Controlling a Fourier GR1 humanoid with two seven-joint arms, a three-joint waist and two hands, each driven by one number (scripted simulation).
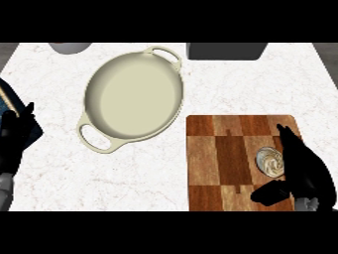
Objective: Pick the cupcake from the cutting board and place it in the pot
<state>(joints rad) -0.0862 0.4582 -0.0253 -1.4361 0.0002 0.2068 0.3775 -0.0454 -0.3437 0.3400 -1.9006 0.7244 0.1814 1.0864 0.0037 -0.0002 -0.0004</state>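
Right hand (309,173) beside cupcake (268,161) (fingers (288,140) straight, thumb out)

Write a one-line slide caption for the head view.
Right hand open beside the cupcake on the cutting board; pot up-left, left hand resting at left edge.

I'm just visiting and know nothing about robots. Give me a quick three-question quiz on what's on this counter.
1. What does the cupcake rest on?
2. True or false: the pot is empty.
3. The right hand is: A over the pot, B beside the cupcake, C gripping the pot's handle.
Key: 1 the cutting board; 2 true; 3 B.
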